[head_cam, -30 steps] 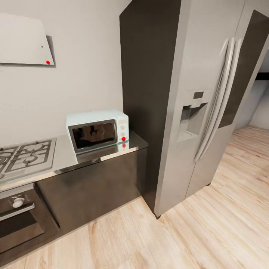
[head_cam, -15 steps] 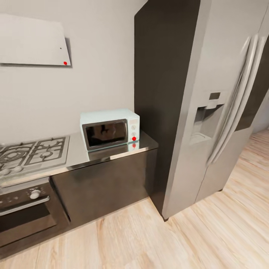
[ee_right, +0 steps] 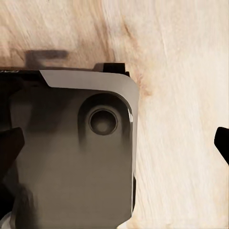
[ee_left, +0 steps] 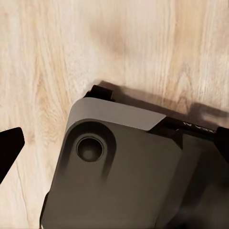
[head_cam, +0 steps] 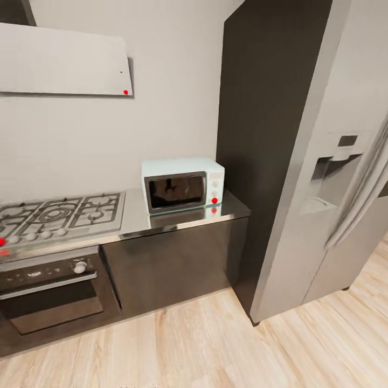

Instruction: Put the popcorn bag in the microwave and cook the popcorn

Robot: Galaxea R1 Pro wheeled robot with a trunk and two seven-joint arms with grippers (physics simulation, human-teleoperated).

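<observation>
On countertop (head_cam: 134,218) by fridge (head_cam: 302,161): microwave (head_cam: 183,185), door closed.

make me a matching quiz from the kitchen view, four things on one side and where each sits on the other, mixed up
Things:
1. microwave
2. hob
3. oven
4. fridge

Places:
A. standing on the wood floor, right of the counter
B. built into the cabinets under the hob
C. on the countertop, at its right end
D. set into the countertop, left of the microwave

Pairs: 1-C, 2-D, 3-B, 4-A
</observation>
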